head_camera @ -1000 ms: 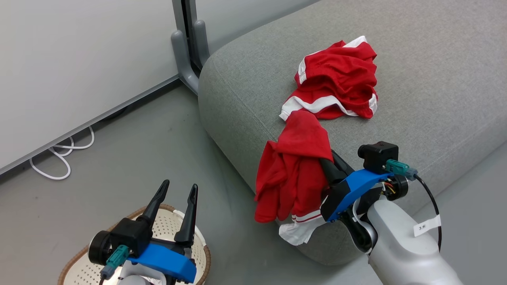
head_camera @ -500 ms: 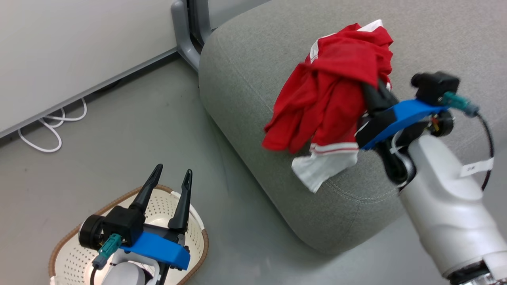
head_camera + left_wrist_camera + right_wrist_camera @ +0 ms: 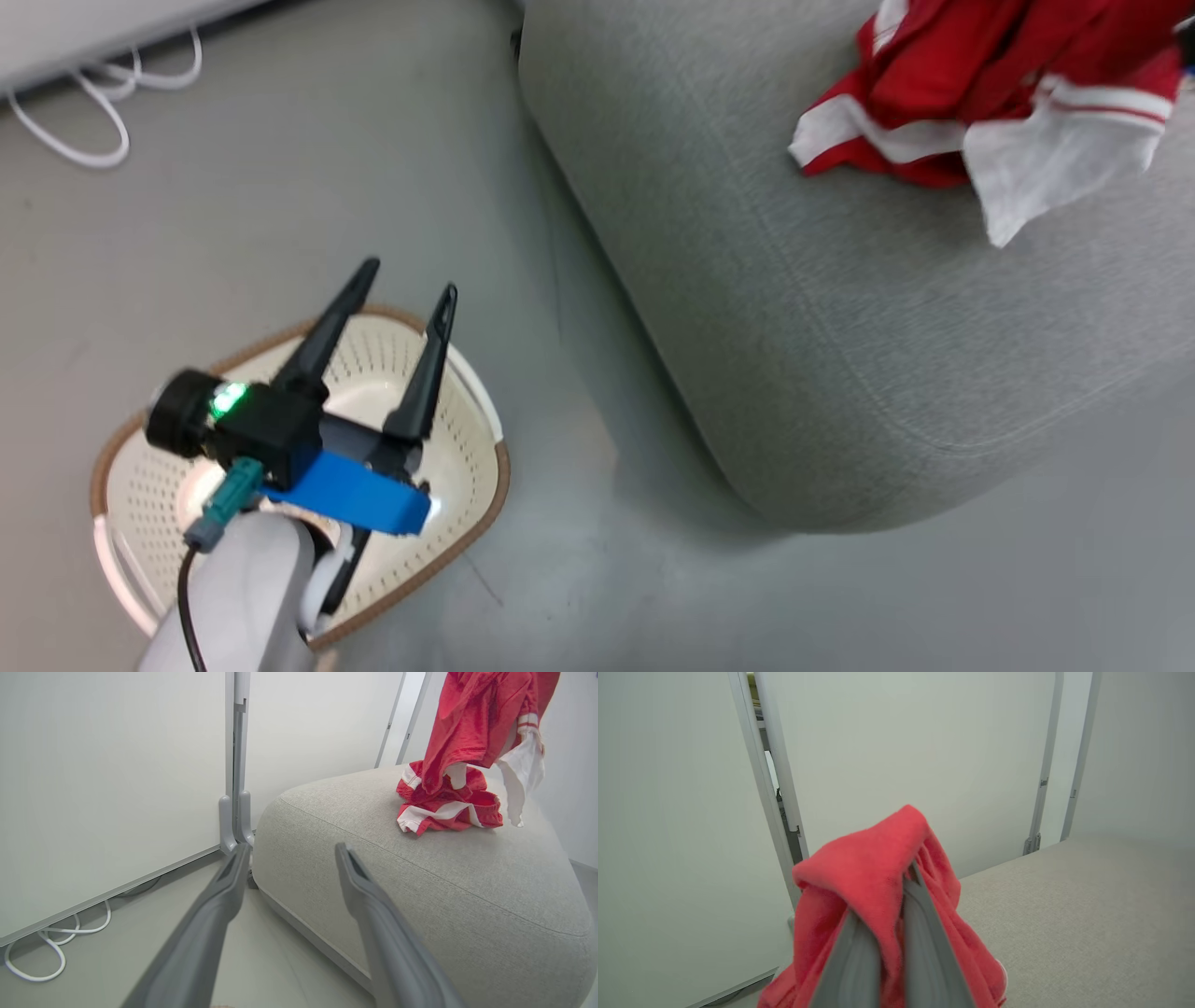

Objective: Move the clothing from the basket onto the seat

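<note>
R gripper (image 3: 889, 905): fingers pinching clothing (image 3: 864, 868), fabric draped over tips, seat (image 3: 1087, 914) beyond. L gripper (image 3: 411, 277): fingers spread, empty, basket (image 3: 505, 471) beneath. Risk: cloth snags on tips at release, drags off seat w/ retreat.

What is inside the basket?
The basket shows bare perforated walls with nothing on them. The left gripper and forearm cover its middle and bottom, so that part is hidden.

Left hand (image 3: 412, 277): blue bracket (image 3: 345, 490), teal plug (image 3: 231, 493), dark tapered fingers (image 3: 324, 331), pale forearm (image 3: 233, 597).
</note>
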